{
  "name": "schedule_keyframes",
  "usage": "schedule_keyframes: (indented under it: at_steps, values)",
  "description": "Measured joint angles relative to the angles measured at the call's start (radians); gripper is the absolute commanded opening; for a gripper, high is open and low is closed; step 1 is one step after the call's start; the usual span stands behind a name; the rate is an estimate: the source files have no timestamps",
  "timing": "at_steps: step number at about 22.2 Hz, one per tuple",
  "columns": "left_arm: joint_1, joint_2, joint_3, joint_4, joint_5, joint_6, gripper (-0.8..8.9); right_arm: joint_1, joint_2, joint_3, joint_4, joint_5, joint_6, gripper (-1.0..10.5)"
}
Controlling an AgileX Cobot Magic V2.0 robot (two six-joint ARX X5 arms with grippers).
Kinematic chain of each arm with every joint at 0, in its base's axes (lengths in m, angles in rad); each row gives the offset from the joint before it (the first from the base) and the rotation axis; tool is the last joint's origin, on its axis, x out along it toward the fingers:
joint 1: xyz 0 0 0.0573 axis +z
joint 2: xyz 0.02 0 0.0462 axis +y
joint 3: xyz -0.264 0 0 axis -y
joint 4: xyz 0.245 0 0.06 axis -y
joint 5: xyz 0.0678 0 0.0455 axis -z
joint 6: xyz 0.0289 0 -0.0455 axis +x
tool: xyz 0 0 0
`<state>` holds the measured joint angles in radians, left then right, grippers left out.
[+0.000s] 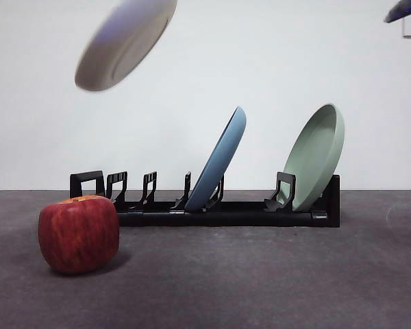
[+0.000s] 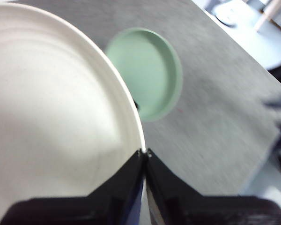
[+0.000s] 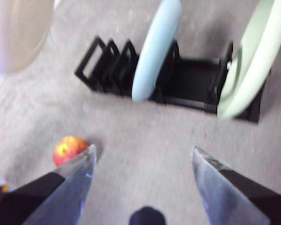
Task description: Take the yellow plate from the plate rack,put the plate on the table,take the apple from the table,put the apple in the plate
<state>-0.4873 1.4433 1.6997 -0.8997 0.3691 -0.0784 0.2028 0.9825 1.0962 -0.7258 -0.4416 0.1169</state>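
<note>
You have three plates and one apple (image 1: 79,234). The left end effector (image 2: 144,152) clamps the yellow plate (image 1: 125,41), tilted aloft; the right end effector (image 3: 143,161) gapes apart.

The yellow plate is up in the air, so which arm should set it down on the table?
The left one. Its gripper is shut on the rim of the yellow plate, lifted clear of the plate rack. The right gripper hangs open and empty above the table.

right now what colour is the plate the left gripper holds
Cream plate, clearest in the left wrist view.
</note>
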Motion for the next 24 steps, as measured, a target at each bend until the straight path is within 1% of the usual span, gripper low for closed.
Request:
schedule_keyframes:
  at_steps: [2, 3, 4, 7, 9, 11, 15, 19, 24]
  values:
    - [-0.063, -0.051, 0.002, -0.078, -0.004, 0.029, -0.08, 0.000, 0.000, 0.002, 0.070, 0.004, 0.013, 3.5]
    - [-0.103, -0.069, 0.003, -0.117, -0.030, 0.047, -0.08, 0.000, 0.000, 0.006, 0.097, 0.005, 0.018, 3.5]
    - [-0.148, -0.078, 0.003, -0.153, -0.077, 0.058, -0.08, 0.000, 0.000, 0.017, 0.117, 0.011, 0.021, 3.5]
    - [-0.296, -0.053, 0.003, -0.236, -0.260, 0.071, -0.08, 0.000, 0.002, 0.097, 0.122, 0.097, 0.025, 3.5]
    - [-0.392, -0.021, 0.003, -0.237, -0.338, 0.071, -0.08, -0.001, 0.002, 0.165, 0.126, 0.129, 0.026, 3.5]
    - [-0.481, 0.010, 0.000, -0.228, -0.396, 0.070, -0.08, -0.010, 0.001, 0.228, 0.126, 0.131, 0.026, 3.5]
    - [-0.566, 0.066, -0.018, -0.209, -0.438, 0.066, -0.08, -0.013, 0.001, 0.300, 0.109, 0.131, 0.026, 3.5]
    - [-0.615, 0.149, -0.021, -0.191, -0.452, 0.059, -0.08, -0.013, 0.000, 0.336, 0.105, 0.131, 0.026, 3.5]
    - [-0.662, 0.266, -0.021, -0.148, -0.502, 0.059, -0.08, -0.013, 0.001, 0.343, 0.089, 0.132, 0.026, 3.5]
